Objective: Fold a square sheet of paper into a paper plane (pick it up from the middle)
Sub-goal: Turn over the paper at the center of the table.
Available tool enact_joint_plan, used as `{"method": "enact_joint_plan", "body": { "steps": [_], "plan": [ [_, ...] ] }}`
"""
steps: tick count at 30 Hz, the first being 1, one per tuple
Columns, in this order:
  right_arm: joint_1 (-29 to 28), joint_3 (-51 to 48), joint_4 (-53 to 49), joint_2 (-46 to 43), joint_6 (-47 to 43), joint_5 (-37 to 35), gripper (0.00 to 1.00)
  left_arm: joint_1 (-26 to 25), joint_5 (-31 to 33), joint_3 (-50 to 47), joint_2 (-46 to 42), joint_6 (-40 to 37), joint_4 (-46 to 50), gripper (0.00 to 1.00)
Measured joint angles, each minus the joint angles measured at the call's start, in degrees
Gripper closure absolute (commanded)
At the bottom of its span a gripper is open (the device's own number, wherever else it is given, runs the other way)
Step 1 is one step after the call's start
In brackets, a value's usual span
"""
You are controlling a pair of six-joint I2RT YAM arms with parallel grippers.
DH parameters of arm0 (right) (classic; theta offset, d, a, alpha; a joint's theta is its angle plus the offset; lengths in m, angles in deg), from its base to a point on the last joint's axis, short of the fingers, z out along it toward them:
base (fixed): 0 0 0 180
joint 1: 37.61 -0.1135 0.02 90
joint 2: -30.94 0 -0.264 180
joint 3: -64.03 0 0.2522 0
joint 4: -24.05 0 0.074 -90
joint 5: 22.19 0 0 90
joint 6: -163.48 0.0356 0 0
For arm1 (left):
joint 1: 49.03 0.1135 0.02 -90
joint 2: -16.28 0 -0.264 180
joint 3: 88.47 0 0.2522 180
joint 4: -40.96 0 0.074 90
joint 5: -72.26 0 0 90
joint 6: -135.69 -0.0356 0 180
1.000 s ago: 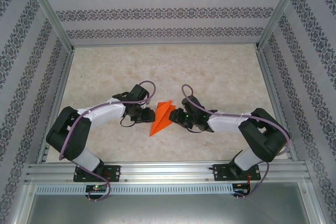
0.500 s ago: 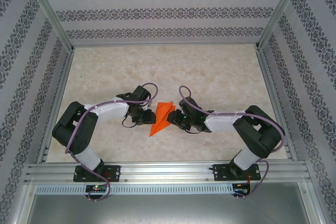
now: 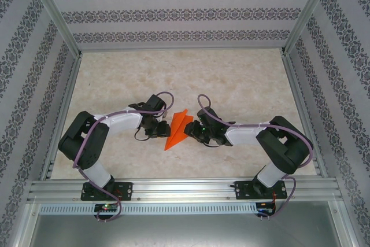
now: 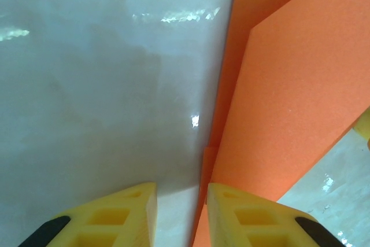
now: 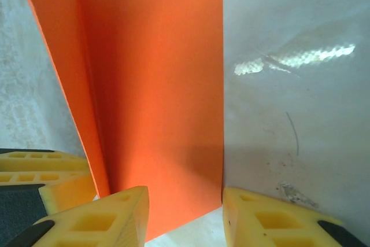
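Both claws are working low over the orange paper [image 3: 178, 129], the left gripper [image 3: 163, 127] sitting at its left long edge and the right gripper [image 3: 194, 129] at its right one. That paper is resting, not flat, on the table [image 3: 243, 79], roughly midway between the two arms. It is not showing as a square: from above it is reading as a slim wedge, tapering to a point at its near-left end and widening toward the far end. Up close it is showing stacked layers, one folded panel standing up off another with straight creased edges. I am judging the task to be well along, with the nose and body folds looking done. What is remaining seems to be the last shaping, such as the wings.

In the left wrist view the left gripper's jaws are standing slightly apart, straddling the paper's edge. One fingertip [image 4: 254, 215] is hanging over the orange and bare table is showing in the gap, so nothing is being pinched. In the right wrist view the right gripper's jaws are standing a little wider, with the paper's corner lying in the gap, unclamped; whether either claw is touching the sheet I cannot tell
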Motion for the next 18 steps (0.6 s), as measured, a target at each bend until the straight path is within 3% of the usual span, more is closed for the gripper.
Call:
{"method": "enact_joint_plan", "body": {
  "steps": [18],
  "plan": [
    [-0.3,-0.3,11.3,3.1,0.9,0.3,0.59,-2.5,-1.8,0.2,0.3,0.9,-0.9,0.69]
  ]
}}
